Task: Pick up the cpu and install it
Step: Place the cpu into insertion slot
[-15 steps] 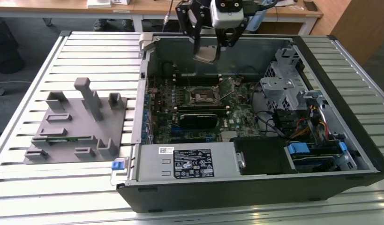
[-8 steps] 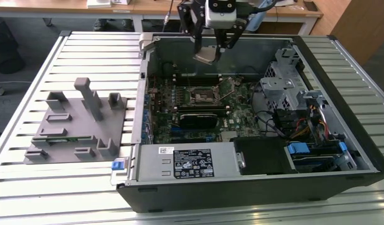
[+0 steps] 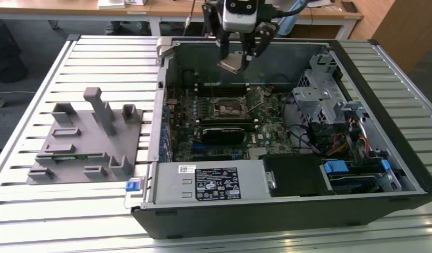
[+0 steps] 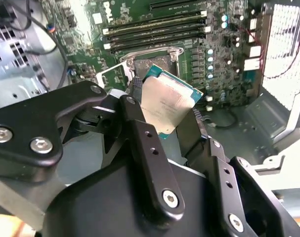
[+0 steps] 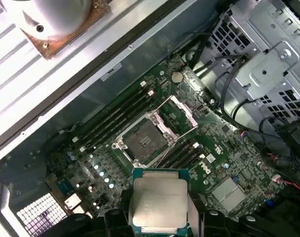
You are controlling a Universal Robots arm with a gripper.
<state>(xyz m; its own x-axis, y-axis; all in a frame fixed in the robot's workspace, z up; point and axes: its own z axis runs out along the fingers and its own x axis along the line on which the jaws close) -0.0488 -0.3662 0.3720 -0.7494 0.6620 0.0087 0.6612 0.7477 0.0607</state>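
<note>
Cpu (image 3: 230, 65) hangs pinched in the gripper (image 3: 238, 57), whose fingers (image 4: 140, 128) close on two opposite edges, likely so that the contact face underneath goes untouched and the silver lid is left free. It is in the air above the open case (image 3: 201, 58), over the board (image 3: 272, 126) near the case's far wall in the exterior view. It is well apart from the socket (image 3: 226, 109) and high enough, I judge, to pass over the case walls. In the first wrist view the socket (image 5: 145, 140) lies bare with its plate (image 5: 182, 111) swung up, so nothing covers the seat. The cpu is square, with no long axis to speak of; its lid faces up toward both wrist cameras, and in the exterior view it sits tilted, not level with the board, one corner lowest
</note>
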